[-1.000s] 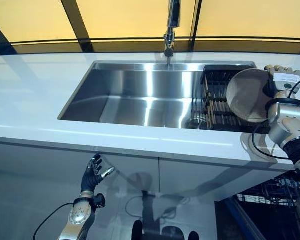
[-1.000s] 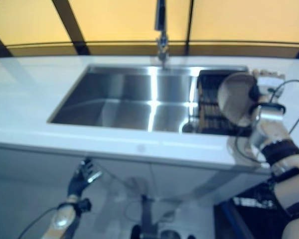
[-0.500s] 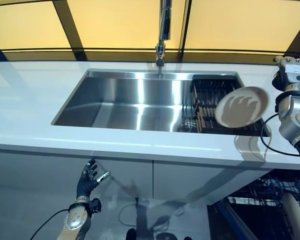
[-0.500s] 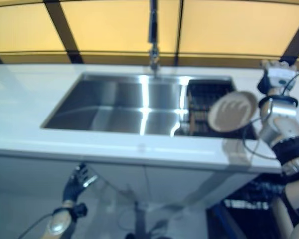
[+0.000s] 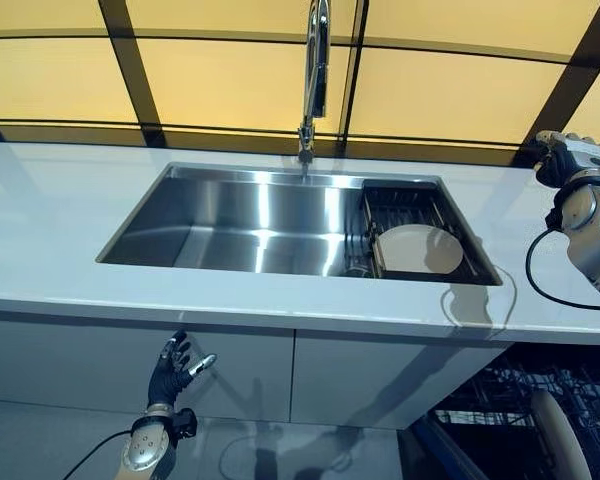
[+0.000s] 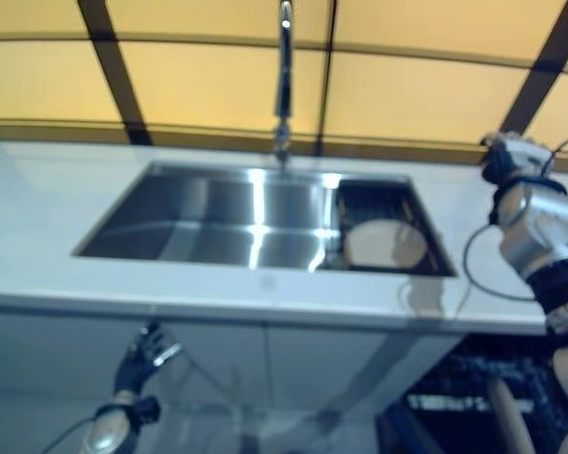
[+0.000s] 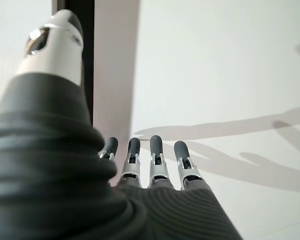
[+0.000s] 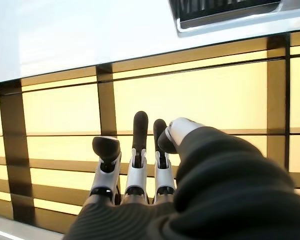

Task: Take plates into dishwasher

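Note:
A round beige plate (image 5: 417, 249) lies nearly flat on the black dish rack (image 5: 400, 205) at the right end of the steel sink (image 5: 230, 215); it also shows in the right eye view (image 6: 385, 243). My right hand (image 5: 567, 160) is raised over the counter's far right, well right of the plate, with its fingers partly curled and holding nothing. My left hand (image 5: 173, 372) hangs low in front of the cabinet doors, open and empty, with its fingers (image 7: 157, 155) spread toward the white door.
A tall faucet (image 5: 315, 70) stands behind the sink's middle. The white counter (image 5: 60, 230) runs left and right of the sink. A dark dishwasher rack (image 5: 500, 400) is pulled out at the lower right, below the counter edge. Yellow panels fill the back wall.
The plate has left my right hand and dropped onto the rack in the sink. My right hand has moved right and up, empty. The camera has tilted up. My left hand has stayed low.

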`<state>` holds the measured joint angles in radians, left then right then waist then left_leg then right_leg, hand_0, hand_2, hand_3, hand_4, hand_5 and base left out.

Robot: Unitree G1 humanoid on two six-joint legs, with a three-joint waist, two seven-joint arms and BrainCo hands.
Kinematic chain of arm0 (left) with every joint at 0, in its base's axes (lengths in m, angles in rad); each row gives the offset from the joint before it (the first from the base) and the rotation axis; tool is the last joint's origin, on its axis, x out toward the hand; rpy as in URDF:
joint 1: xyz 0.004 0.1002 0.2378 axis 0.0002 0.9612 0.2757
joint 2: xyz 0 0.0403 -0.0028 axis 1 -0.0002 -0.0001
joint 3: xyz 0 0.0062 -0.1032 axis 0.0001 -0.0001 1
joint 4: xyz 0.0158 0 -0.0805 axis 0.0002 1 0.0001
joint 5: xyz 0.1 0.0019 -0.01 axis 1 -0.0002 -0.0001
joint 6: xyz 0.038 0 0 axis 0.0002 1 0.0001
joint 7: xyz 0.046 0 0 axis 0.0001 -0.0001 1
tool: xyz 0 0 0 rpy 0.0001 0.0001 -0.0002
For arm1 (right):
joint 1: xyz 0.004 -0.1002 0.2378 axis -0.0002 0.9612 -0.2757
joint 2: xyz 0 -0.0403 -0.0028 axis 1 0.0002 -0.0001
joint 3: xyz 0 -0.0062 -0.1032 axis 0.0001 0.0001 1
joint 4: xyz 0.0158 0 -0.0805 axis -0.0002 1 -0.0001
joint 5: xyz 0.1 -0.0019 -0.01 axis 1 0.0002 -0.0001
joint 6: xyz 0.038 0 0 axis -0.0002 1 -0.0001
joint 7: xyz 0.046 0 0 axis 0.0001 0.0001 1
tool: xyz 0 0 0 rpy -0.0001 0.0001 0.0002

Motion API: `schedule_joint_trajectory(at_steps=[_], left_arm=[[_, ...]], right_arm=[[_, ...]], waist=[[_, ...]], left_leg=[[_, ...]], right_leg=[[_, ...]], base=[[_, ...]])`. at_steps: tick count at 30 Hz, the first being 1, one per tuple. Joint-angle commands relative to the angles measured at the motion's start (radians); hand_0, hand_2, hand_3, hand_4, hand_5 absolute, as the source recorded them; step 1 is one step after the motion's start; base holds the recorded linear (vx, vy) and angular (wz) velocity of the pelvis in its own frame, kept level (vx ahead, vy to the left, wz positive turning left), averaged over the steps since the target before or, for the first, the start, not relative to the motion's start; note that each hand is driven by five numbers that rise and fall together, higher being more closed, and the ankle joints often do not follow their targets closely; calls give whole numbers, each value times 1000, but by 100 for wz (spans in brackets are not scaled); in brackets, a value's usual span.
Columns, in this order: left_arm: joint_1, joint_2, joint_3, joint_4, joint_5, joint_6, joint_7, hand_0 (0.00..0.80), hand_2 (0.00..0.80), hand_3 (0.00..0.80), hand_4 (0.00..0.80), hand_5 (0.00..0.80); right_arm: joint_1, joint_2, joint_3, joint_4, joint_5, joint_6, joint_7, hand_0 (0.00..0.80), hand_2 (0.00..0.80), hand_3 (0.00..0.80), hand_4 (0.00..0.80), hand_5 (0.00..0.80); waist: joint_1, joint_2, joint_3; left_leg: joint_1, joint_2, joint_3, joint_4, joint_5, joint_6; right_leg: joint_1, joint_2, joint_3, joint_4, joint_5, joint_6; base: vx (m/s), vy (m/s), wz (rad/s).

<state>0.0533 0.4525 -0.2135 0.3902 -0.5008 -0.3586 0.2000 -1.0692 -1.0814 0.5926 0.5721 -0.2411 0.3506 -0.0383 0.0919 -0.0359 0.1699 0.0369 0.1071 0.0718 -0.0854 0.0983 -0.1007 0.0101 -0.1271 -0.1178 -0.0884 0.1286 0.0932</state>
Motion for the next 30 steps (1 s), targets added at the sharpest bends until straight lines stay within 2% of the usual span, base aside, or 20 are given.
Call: schedule_joint_trajectory(at_steps=[1,5,11,18,22,29,30], left_arm=[[-87,10,-25,-24,70,-55,-43,0,0,0,0,0],[-95,9,-17,-22,75,-52,-44,0,0,0,0,0],[-103,-2,-20,-31,88,-64,-26,0,0,0,0,0],[-127,-7,-29,-43,84,-92,-14,0,0,0,0,0],[-145,4,-37,-57,70,-122,-2,0,0,0,0,0],[-148,15,-40,-80,58,-130,6,0,0,0,0,0],[-148,18,-46,-82,55,-133,9,0,0,0,0,0]], right_arm=[[-114,-20,49,24,54,-43,26,0,0,0,0,0],[-87,-7,52,4,-30,-111,59,0,0,0,0,0],[-34,34,89,-33,-117,-165,82,0,0,0,0,0],[6,80,156,-13,-232,-257,53,0,0,0,0,0],[-13,83,227,36,-318,-301,10,0,0,0,0,0],[-28,67,303,72,-454,-346,-17,0,0,0,0,0],[-33,61,321,82,-511,-372,-42,0,0,0,0,0]], waist=[[-18,-38,-62],[-15,-37,-53],[-2,-27,-23],[16,-2,27],[28,17,66],[36,30,91],[38,32,94]], left_leg=[[38,51,-28,-2,-39,-8],[40,51,-32,-2,-40,-8],[29,46,-46,-2,-39,-4],[-5,34,-72,-2,-31,2],[-37,25,-84,-2,-22,4],[-64,19,-92,-2,-9,5],[-69,17,-93,-2,-6,6]], right_leg=[[24,-62,-17,1,2,44],[26,-64,-22,1,2,44],[17,-69,-26,4,3,43],[-8,-77,-36,8,6,41],[-35,-82,-44,12,9,41],[-51,-83,-55,13,13,41],[-55,-83,-57,14,13,40]], base=[[0,0,0],[0,0,0],[-28,-12,1],[-80,-24,6],[-122,-23,9],[-61,-25,7],[-35,-35,1]])
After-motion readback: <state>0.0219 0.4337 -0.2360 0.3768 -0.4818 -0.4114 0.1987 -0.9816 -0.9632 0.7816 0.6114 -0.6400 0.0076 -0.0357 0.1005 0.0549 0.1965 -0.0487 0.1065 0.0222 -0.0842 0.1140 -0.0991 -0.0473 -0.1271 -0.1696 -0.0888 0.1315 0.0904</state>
